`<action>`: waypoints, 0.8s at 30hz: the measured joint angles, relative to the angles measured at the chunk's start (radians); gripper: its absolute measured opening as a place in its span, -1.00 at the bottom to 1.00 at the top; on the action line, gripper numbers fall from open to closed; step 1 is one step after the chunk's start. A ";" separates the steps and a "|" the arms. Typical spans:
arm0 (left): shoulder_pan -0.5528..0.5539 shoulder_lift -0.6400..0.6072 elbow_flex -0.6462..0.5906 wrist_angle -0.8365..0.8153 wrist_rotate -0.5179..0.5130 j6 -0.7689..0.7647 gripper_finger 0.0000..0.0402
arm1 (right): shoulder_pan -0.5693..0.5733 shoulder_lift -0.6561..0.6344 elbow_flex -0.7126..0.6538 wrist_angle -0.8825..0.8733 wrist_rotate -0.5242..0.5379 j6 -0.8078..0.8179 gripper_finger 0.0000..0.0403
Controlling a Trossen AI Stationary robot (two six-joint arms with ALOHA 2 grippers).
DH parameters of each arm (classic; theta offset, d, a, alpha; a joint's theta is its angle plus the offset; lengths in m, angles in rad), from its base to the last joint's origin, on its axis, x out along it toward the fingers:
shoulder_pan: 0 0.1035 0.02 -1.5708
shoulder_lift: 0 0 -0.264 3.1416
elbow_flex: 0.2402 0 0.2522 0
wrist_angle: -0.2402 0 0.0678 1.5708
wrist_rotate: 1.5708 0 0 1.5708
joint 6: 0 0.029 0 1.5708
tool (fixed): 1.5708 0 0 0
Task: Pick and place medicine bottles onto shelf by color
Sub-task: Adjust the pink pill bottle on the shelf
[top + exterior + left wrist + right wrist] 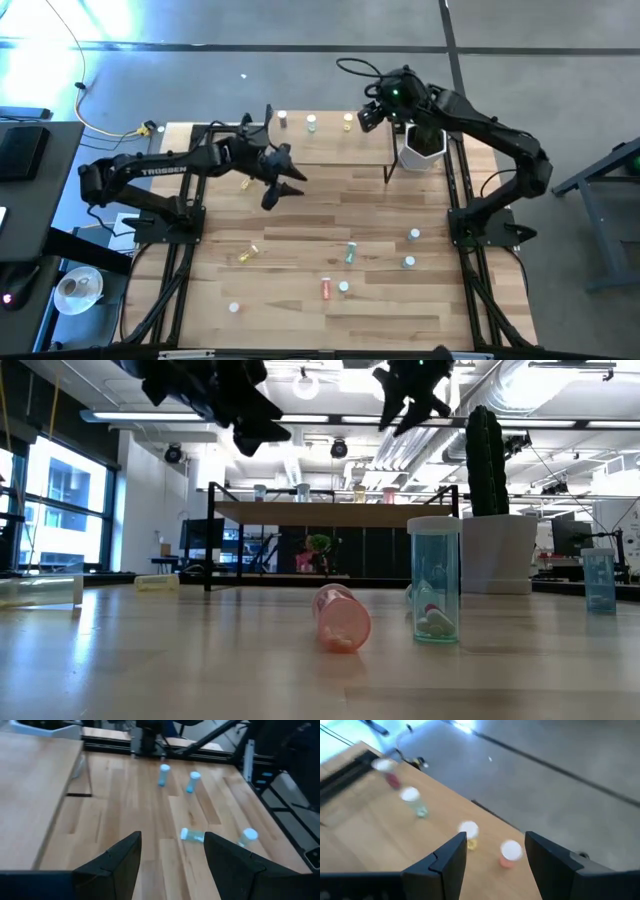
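Right gripper (366,116) fingers apart, empty, over shelf (330,150) beside four standing bottles (510,853) | left gripper (285,190) fingers apart above bench (300,300) | I judge a low pass topples that row | remaining bottles (350,253) scattered, some lying, liable to roll

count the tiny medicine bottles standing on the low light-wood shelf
4, in a row along the shelf's back edge: red bottle, green bottle, yellow bottle, then pink-orange bottle, under the open right gripper. Left gripper hovers open mid-table. None seem hidden.
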 joint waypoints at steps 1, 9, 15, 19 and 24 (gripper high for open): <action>-0.009 0.000 -0.002 0.006 -0.001 0.000 0.02 | -0.012 0.009 0.000 -0.003 -0.010 0.005 -0.04; -0.033 -0.007 -0.002 0.017 -0.014 0.000 0.02 | -0.089 0.080 0.000 -0.004 -0.067 0.025 -0.04; -0.030 -0.044 -0.002 0.017 -0.136 0.000 0.02 | -0.102 0.118 0.000 -0.006 -0.069 0.027 -0.04; -0.030 -0.066 -0.002 0.016 -0.173 0.000 0.02 | -0.102 0.141 0.000 -0.013 -0.069 0.027 -0.04; -0.030 -0.071 -0.002 0.013 -0.175 0.000 0.02 | -0.102 0.166 0.000 -0.015 -0.066 0.031 -0.04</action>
